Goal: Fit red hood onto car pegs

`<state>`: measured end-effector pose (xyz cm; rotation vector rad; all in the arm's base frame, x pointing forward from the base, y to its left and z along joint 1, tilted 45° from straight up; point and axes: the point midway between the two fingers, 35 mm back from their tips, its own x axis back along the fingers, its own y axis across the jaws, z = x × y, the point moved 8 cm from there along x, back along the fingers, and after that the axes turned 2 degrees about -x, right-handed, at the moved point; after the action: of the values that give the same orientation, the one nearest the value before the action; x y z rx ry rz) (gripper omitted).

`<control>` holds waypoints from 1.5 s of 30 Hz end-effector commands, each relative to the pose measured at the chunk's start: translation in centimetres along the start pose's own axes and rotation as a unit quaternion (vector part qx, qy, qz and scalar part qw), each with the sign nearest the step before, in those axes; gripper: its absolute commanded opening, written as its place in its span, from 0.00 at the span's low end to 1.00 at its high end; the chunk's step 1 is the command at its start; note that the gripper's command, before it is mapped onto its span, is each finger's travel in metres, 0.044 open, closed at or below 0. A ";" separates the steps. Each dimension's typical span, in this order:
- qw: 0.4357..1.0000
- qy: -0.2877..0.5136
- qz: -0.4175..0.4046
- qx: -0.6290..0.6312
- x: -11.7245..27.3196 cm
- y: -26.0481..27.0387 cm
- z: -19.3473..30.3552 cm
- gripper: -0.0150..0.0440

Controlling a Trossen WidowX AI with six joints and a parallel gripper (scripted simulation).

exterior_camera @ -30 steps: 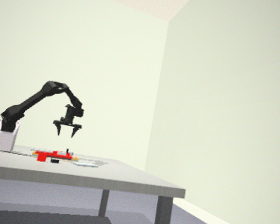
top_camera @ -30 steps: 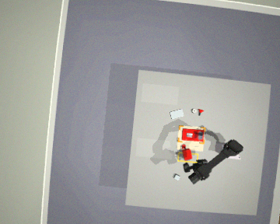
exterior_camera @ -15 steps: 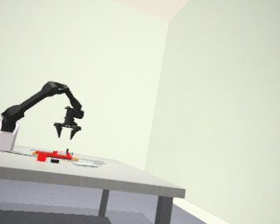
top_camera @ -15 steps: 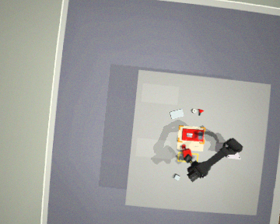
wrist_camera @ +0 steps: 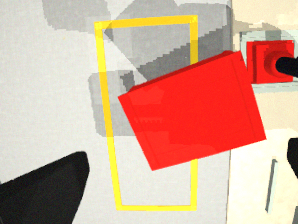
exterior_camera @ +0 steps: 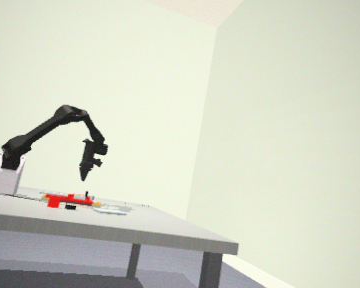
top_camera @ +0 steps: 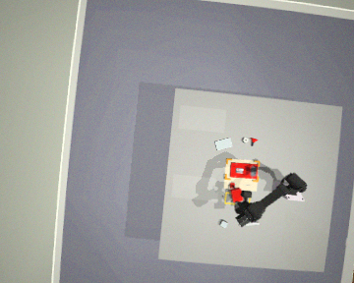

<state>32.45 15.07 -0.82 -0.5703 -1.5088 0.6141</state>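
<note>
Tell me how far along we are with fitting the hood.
Done: little beyond the approach. The chassis sits in its jig, and the gripper hangs open and empty above the table. In hand: lining up on the red hood, which lies askew across the yellow outline in the wrist view, ungrasped. Left: grasp it, seat it on the pegs, withdraw.

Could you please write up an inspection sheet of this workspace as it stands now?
Surface: pale grey table on a purple-grey floor.
Job's things: red hood lies tilted across a yellow outline, beside the chassis, not fitted.
Clutter: pale blue plate, small pale block, small red and white piece.
Grippers: pincer open, holding nothing, raised above the table.
Cables: nothing seen.
Surroundings: plain pale walls; nothing else seen.
</note>
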 end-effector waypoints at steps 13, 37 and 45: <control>0.807 -0.004 0.008 -0.591 -2.0 -0.9 0.7 1.00; 0.807 -0.004 0.008 -0.591 -2.9 -0.9 0.6 1.00; 0.807 -0.004 0.008 -0.591 -3.7 -0.9 0.6 1.00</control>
<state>32.12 12.10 -2.62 -1.5156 -1.7845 -0.4418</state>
